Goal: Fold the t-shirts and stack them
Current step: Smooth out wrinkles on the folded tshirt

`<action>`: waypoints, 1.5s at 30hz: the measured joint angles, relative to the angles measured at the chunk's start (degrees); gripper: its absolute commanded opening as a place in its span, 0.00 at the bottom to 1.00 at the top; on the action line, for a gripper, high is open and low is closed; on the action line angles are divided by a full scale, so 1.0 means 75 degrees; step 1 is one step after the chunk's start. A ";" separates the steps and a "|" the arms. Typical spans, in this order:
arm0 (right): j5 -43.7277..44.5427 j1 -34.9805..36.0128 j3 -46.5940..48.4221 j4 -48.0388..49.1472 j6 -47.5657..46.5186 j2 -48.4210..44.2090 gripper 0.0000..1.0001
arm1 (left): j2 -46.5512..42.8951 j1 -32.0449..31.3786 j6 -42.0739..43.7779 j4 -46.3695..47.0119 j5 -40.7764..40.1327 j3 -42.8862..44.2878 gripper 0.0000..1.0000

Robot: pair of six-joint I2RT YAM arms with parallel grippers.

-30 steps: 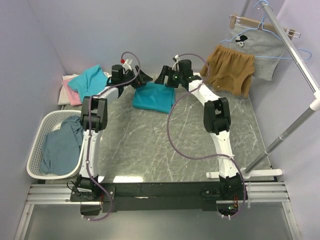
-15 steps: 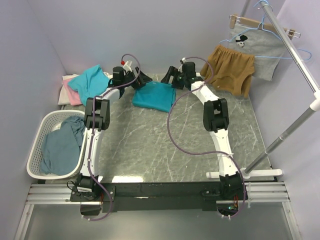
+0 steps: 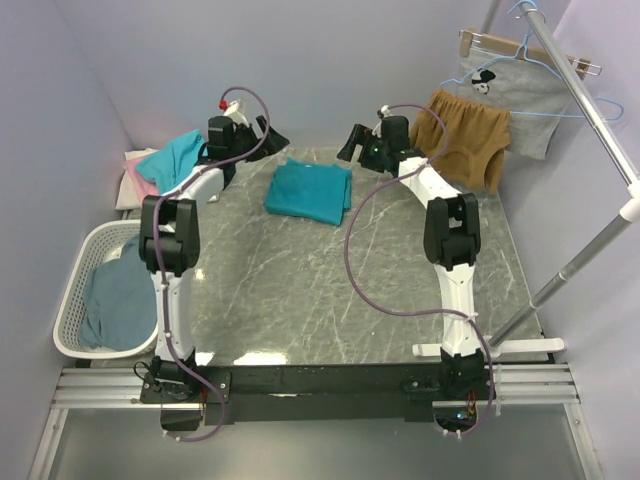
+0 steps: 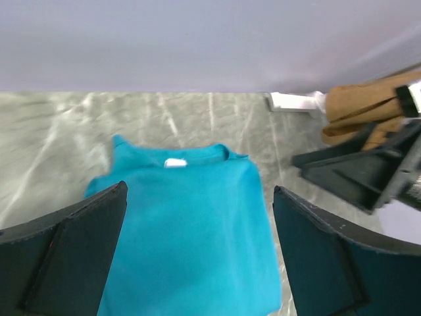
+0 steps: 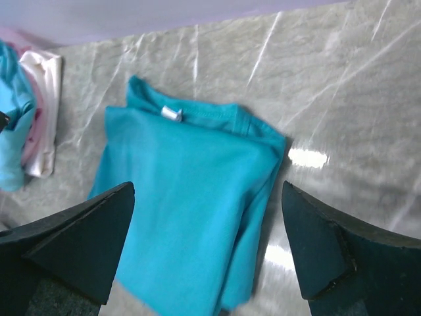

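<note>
A teal t-shirt (image 3: 308, 192) lies folded on the marble table (image 3: 330, 290) at the back centre, collar toward the wall. Both grippers hover above and apart from it, touching nothing. My left gripper (image 3: 270, 133) is up at its left, open; in the left wrist view the shirt (image 4: 191, 230) shows between the wide fingers of that gripper (image 4: 198, 191). My right gripper (image 3: 352, 145) is up at its right, also open; the right wrist view shows the shirt (image 5: 184, 197) below its empty jaws (image 5: 208, 187). More t-shirts lie piled at the back left: teal (image 3: 175, 160), pink (image 3: 145, 187), white (image 3: 130, 165).
A white laundry basket (image 3: 75, 290) at the left holds a slate-blue garment (image 3: 120, 300). Tan shorts (image 3: 460, 140) and a grey printed garment (image 3: 510, 100) hang at the back right from a metal rail (image 3: 590, 120). Walls close in behind and to the left.
Both arms have pulled up and away from the folded teal shirt, the left toward the back left, the right toward the back right. The shirt stays put.
</note>
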 measured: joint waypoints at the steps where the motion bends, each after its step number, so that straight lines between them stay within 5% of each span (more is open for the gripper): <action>1: 0.0003 0.0000 -0.0140 -0.0029 -0.0017 -0.0184 0.98 | -0.0248 0.0012 0.0093 -0.0067 -0.0140 -0.0230 0.97; 10: -0.0152 0.0003 -0.1032 -0.0254 -0.0108 -0.0714 0.98 | -0.0676 0.0344 0.0361 -0.0175 -0.0635 -0.2413 0.96; 26: -0.0615 0.0350 -0.0973 -0.1020 -0.0067 -0.0114 0.96 | -0.0493 0.0251 0.0245 0.0580 -0.0434 -0.2926 0.93; 31: -0.0775 0.0542 -0.0982 -0.1032 0.0026 -0.0093 0.84 | -0.0507 0.0035 0.0055 0.1081 -0.0437 -0.3203 0.88; 34: -0.0962 0.0624 -0.1183 -0.0822 0.0128 -0.0099 0.66 | -0.0662 -0.0119 -0.0125 0.1303 -0.0452 -0.3538 0.74; 36: -0.1125 0.0647 -0.1411 -0.0577 0.0221 -0.0122 0.46 | -0.0883 -0.0268 -0.0242 0.1358 -0.0504 -0.3920 0.48; 38: -0.1346 0.0653 -0.1839 -0.0172 0.0335 -0.0216 0.38 | -0.1122 -0.0443 -0.0370 0.1294 -0.0603 -0.4368 0.25; 40: -0.1559 0.0662 -0.2378 0.0119 0.0501 -0.0376 0.26 | -0.1367 -0.0635 -0.0525 0.1329 -0.0711 -0.4887 0.13; 45: -0.1903 0.0691 -0.4395 0.0947 0.0711 -0.1361 0.14 | -0.2643 -0.1189 -0.0731 0.1343 -0.1151 -0.6636 0.10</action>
